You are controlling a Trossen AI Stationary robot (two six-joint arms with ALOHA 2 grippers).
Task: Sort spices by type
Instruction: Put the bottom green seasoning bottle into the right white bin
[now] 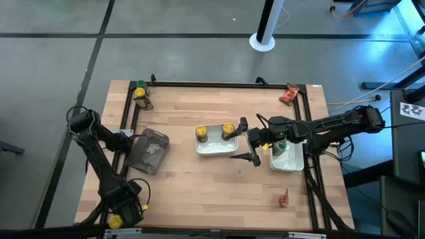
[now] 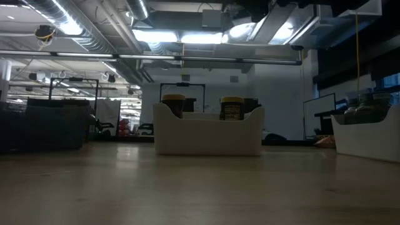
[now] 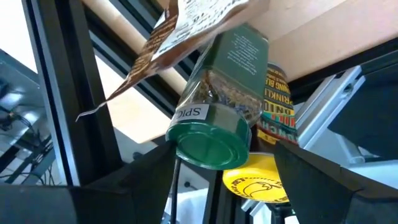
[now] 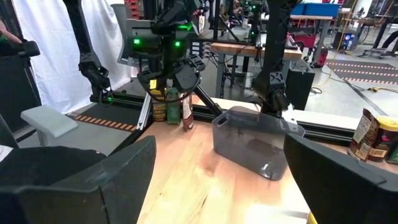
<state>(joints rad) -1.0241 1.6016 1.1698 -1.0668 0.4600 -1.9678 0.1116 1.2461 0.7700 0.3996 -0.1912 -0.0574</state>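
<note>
The spices are small clear jars with coloured screw lids and printed labels, plus small flat red-orange packets. Two yellow-lidded jars (image 1: 202, 132) stand in the white rectangular tray at the middle of the wooden table (image 1: 199, 186); the low view shows them upright behind the tray's wall (image 2: 206, 134). A green-lidded jar (image 1: 281, 145) sits in a second white tray (image 1: 290, 161) near the table's right edge. At the far left corner, a yellow-lidded jar, a green-lidded jar (image 3: 219, 112) and a brown packet (image 3: 168, 43) stand together. One red-orange packet (image 1: 289, 94) lies at the far right corner, another (image 1: 284, 198) near the front right.

The right pincer (image 1: 247, 141) hovers over the right end of the middle tray, fingers wide apart and empty. The left pincer (image 1: 139, 141) sits at the table's front left edge, in front of the clear grey plastic bin (image 1: 149, 151) on the left side; whether it grips anything I cannot tell.
</note>
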